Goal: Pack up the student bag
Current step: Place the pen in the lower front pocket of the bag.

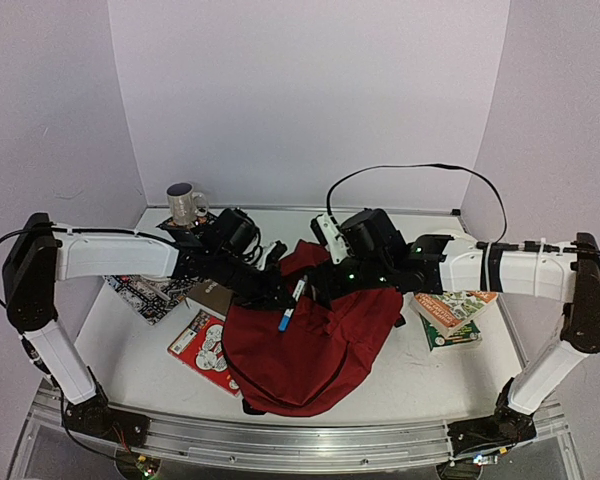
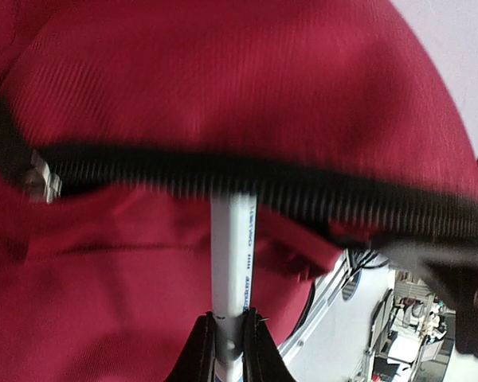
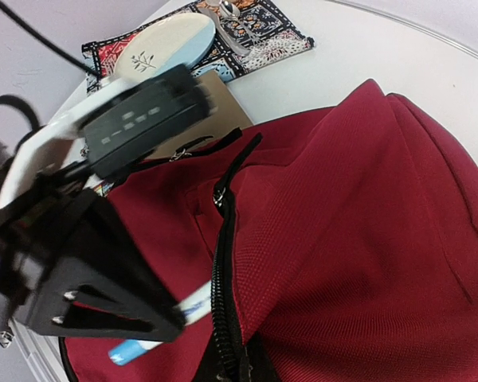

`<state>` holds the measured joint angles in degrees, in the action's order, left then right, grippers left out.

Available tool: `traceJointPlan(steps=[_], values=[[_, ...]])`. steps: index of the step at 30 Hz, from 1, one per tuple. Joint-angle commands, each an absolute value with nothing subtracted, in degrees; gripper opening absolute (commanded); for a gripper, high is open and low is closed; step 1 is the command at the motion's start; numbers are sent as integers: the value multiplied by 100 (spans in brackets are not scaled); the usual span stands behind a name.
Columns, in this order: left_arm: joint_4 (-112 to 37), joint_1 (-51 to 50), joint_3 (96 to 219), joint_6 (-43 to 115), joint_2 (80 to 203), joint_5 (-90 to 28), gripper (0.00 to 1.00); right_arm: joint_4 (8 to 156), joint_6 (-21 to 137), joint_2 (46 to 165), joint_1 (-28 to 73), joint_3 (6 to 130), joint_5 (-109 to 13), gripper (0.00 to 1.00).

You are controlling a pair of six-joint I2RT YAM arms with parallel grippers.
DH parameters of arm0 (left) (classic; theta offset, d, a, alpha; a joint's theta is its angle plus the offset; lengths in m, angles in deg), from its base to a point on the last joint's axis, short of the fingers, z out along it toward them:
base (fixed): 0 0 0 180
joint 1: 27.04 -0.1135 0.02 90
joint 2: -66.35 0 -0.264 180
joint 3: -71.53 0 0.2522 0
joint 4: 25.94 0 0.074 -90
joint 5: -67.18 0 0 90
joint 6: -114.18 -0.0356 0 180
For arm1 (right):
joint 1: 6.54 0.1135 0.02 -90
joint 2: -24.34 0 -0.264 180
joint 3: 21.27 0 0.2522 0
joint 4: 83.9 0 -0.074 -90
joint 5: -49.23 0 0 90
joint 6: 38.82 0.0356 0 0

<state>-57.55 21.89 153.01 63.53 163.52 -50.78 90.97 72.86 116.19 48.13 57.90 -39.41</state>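
Student bag (image 1: 310, 350): soft, limp fabric; we judge its zip edge (image 3: 223, 270) the firmest hold. Left gripper (image 2: 231, 330) clamps a white pen (image 2: 235, 255); right gripper (image 1: 318, 283) pinches that zip edge.

- The left arm (image 1: 110, 255) and right arm (image 1: 510, 270) are showing white tubular link shells with black joint housings, rising from black base blocks on the mounting rail (image 1: 300, 440).
- A thin black cable (image 1: 420, 168) is looping off the right arm on the side far from the mounting rail. Black bands are wrapping that arm's white shell.
- Green indicator lights (image 1: 352, 268) are glowing at the black base blocks, by the mounting rail.
- The left gripper (image 2: 229, 322) is presenting flat black fingers (image 2: 197, 354). Its angular black frame is carrying small silver screws (image 3: 64, 296) and a white plate (image 3: 32, 159).
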Motion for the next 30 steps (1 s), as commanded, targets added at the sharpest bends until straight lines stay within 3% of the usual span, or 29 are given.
traceJointPlan(steps=[1,13,21,30], values=[[-4874,2174,15662,6852,16715,-4994,0,9469,7231,11381,4852,5949,-4283,0],[-3131,2090,15481,8286,16973,-3268,0,9634,7392,11374,4855,5719,-4557,0],[-2513,2137,15614,8999,17516,-2859,0,9688,7430,11421,4850,5664,-4586,0],[-2074,2332,15599,9300,17766,-2498,16,9693,7404,11512,4851,5759,-4531,0]])
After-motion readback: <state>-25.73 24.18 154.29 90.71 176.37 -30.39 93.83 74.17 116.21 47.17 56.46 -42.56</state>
